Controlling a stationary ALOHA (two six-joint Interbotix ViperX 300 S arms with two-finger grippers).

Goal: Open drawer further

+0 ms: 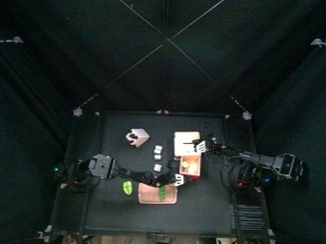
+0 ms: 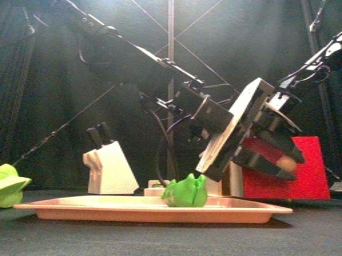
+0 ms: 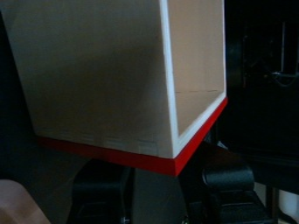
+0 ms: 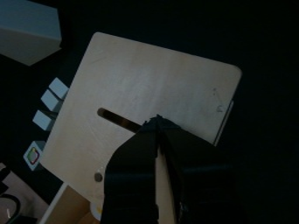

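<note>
The cream light-wood box [image 1: 189, 143] with a slotted top sits at the table's middle right. In the front view it stands upright [image 2: 241, 125]. Its orange-red drawer [image 1: 189, 170] sticks out toward the table's front and shows red in front of the box in the front view [image 2: 297, 170]. My left gripper [image 1: 169, 176] reaches to the drawer. In the left wrist view its jaws flank the cream wall [image 3: 105, 70] with the red edge [image 3: 117, 156]. My right gripper [image 4: 158, 127] is shut on the box's slotted wood panel [image 4: 140, 79].
A white knife block [image 1: 135, 137] stands behind and left of the box, also in the front view [image 2: 114, 170]. A flat pink slab [image 1: 162, 193] lies at the front, with a green object [image 2: 187, 190] on it. Another green object [image 1: 128, 188] lies to its left.
</note>
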